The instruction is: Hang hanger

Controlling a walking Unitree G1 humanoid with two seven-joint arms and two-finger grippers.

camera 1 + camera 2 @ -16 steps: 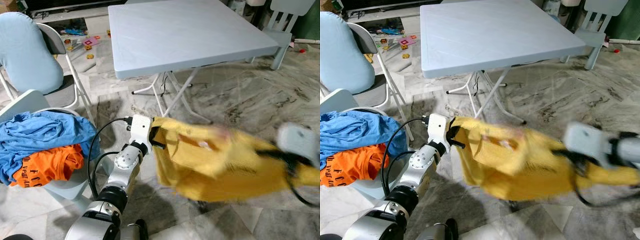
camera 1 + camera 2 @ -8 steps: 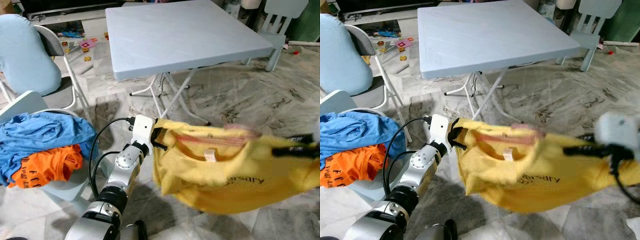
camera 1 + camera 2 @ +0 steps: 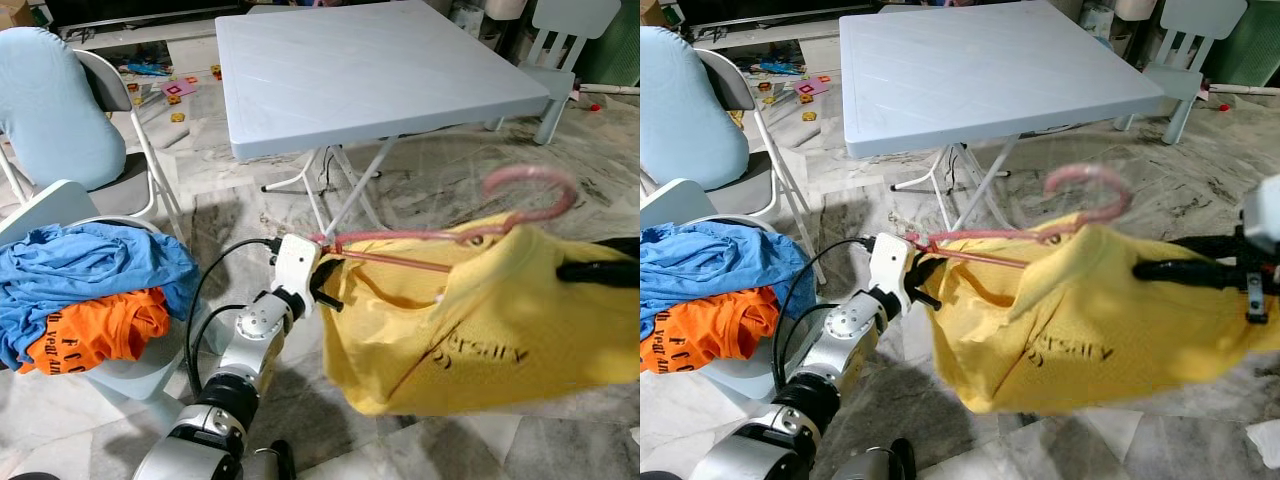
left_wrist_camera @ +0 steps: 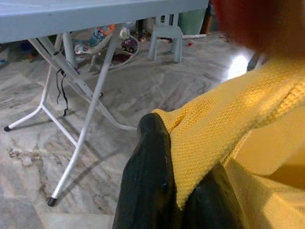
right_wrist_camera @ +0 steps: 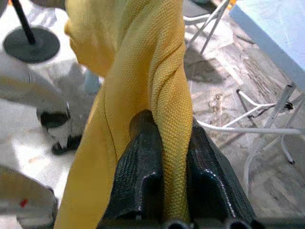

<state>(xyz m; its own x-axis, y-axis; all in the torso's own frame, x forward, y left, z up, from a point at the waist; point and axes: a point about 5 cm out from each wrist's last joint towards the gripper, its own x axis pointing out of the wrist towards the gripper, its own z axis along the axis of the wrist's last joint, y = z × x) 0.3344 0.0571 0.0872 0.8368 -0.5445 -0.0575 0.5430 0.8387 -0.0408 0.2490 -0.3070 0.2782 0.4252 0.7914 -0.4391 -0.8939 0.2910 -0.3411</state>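
A yellow T-shirt (image 3: 480,320) hangs on a pink hanger (image 3: 400,240), stretched in the air between my two grippers. The hanger's hook (image 3: 530,185) stands up above the collar, slightly blurred. My left gripper (image 3: 330,285) is shut on the shirt's left shoulder, where the hanger's end reaches it. In the left wrist view the yellow cloth is pinched in that gripper (image 4: 183,191). My right gripper (image 3: 565,270) is shut on the shirt's right side, with a fold of cloth (image 5: 167,71) pinched in the right wrist view.
A light blue folding table (image 3: 380,70) stands just beyond the shirt. At the left a white seat (image 3: 45,205) holds blue (image 3: 90,265) and orange (image 3: 100,325) clothes, behind it a chair with a blue cushion (image 3: 50,110). A small child's chair (image 3: 565,40) stands far right. Toys (image 3: 170,90) lie on the marble floor.
The shirt has been pulled up at its right side. The pink hanger's hook now stands up above the collar. My right gripper has risen.
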